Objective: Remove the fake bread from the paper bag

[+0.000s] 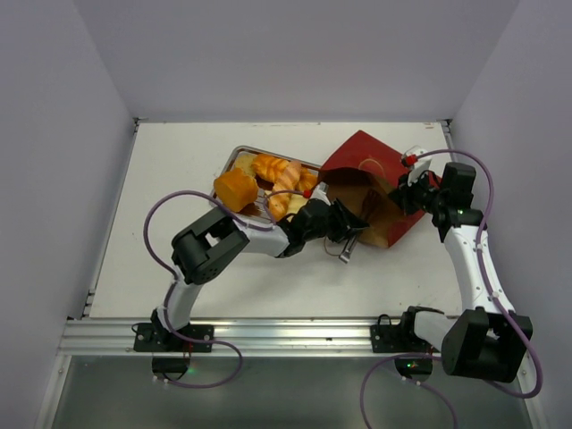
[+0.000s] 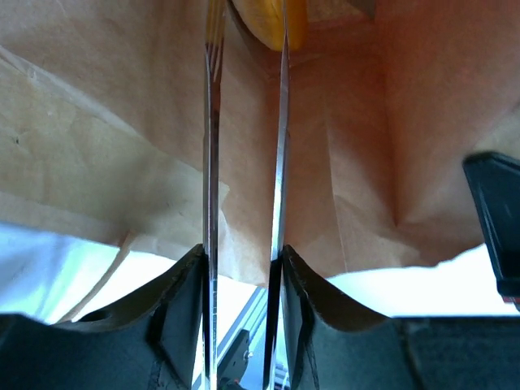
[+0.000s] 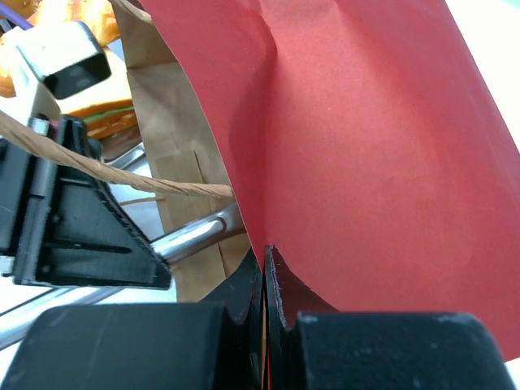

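Observation:
The red paper bag (image 1: 362, 161) lies on its side with its mouth toward the left arm. My left gripper (image 1: 350, 228) reaches into it. In the left wrist view the long arms of the metal tongs it holds stand apart inside the brown lining (image 2: 106, 162). Their tips flank a yellow-orange bread piece (image 2: 262, 20) deep in the bag without closing on it. My right gripper (image 3: 264, 260) is shut on the bag's red wall (image 3: 366, 162) and holds it at the right side (image 1: 404, 192). Several bread pieces (image 1: 273, 170), including a round loaf (image 1: 234, 189), lie in and beside the metal tray (image 1: 234, 159).
The tray stands just left of the bag, close to the left arm's forearm. A string handle (image 3: 122, 175) crosses the bag mouth over the left gripper's metal tongs (image 3: 191, 236). White walls close in the table at the back and sides.

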Action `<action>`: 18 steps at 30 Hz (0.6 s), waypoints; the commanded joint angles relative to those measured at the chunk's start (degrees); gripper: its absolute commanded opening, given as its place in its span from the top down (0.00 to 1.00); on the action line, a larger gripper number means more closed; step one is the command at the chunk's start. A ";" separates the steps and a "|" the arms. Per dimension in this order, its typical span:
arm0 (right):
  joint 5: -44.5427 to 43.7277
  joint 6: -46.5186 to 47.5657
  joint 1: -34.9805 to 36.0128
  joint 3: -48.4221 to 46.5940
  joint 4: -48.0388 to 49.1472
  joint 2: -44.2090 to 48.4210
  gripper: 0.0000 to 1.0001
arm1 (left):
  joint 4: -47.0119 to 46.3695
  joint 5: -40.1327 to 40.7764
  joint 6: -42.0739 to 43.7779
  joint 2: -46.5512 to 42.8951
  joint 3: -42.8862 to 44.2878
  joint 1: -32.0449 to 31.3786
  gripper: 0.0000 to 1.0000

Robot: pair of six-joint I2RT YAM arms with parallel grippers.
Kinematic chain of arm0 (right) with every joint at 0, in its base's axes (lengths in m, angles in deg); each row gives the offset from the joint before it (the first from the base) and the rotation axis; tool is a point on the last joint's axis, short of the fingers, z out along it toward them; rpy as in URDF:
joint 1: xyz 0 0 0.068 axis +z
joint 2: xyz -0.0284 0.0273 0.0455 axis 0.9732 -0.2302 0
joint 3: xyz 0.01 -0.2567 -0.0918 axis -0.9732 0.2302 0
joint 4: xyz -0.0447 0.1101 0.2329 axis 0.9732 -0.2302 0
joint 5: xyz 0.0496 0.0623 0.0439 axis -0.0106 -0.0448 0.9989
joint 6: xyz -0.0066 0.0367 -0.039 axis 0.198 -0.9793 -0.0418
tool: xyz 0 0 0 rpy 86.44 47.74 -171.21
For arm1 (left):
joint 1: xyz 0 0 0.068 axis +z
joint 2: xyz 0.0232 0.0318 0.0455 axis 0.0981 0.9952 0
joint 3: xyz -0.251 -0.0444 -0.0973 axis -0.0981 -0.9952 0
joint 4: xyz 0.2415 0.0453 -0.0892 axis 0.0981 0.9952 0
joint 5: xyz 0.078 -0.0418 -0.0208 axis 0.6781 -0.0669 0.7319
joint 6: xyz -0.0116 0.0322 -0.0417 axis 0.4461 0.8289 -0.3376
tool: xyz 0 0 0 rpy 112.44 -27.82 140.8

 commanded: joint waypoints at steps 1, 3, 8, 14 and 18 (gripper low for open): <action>0.22 -1.89 -0.05 0.60 2.40 1.56 1.00 | -4.72 -0.74 -3.67 2.59 3.25 -0.23 0.57; 0.48 -2.06 0.03 0.60 2.49 1.65 1.00 | -3.75 -1.01 -4.12 4.35 5.98 -0.23 0.55; 0.84 -2.33 0.03 0.77 2.67 1.65 1.00 | -1.20 -1.10 -4.82 8.03 11.51 -0.06 0.54; 1.45 -2.68 0.21 0.86 2.84 1.65 1.00 | 2.93 -0.92 -5.79 10.06 15.30 0.64 0.52; 1.63 -2.86 0.47 1.04 3.02 1.65 0.99 | 5.30 -1.62 -6.40 10.85 16.53 1.08 0.51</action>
